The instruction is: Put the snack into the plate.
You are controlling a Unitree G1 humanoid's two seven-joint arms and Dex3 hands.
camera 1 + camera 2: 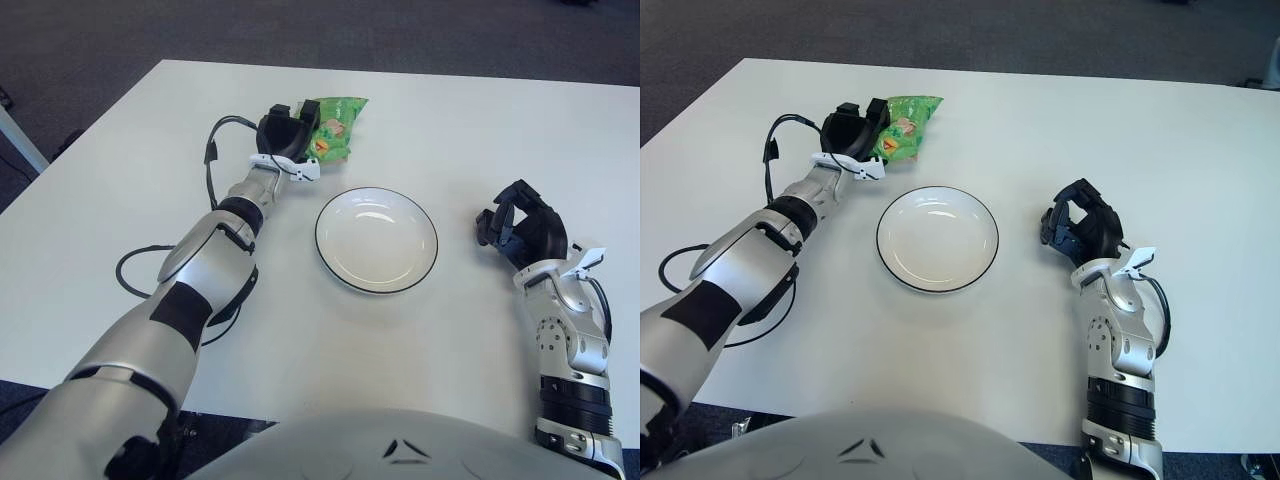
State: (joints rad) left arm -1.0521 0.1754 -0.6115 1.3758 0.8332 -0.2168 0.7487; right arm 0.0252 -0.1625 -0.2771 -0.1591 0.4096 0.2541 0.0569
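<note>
Behind left hand (pixel 287 133), snack (pixel 335 125) half-hidden

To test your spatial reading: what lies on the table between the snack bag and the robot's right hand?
The empty white plate lies between the green snack bag, gripped by the left hand, and the idle right hand; both views show this.

My view is filled mostly by a white table (pixel 470 130), its top smooth and matte, evenly lit with only soft shadows. Its far edge runs across at 12 o'clock; its left corner slants off toward 9 o'clock. Beyond it lies a dark grey carpet floor (pixel 300 30), speckled in texture, reaching from 10 o'clock round to 2 o'clock. At 9 o'clock a pale slanted leg of other furniture (pixel 22 138) stands on the carpet. More carpet shows below the near table edge at 7 o'clock.
</note>
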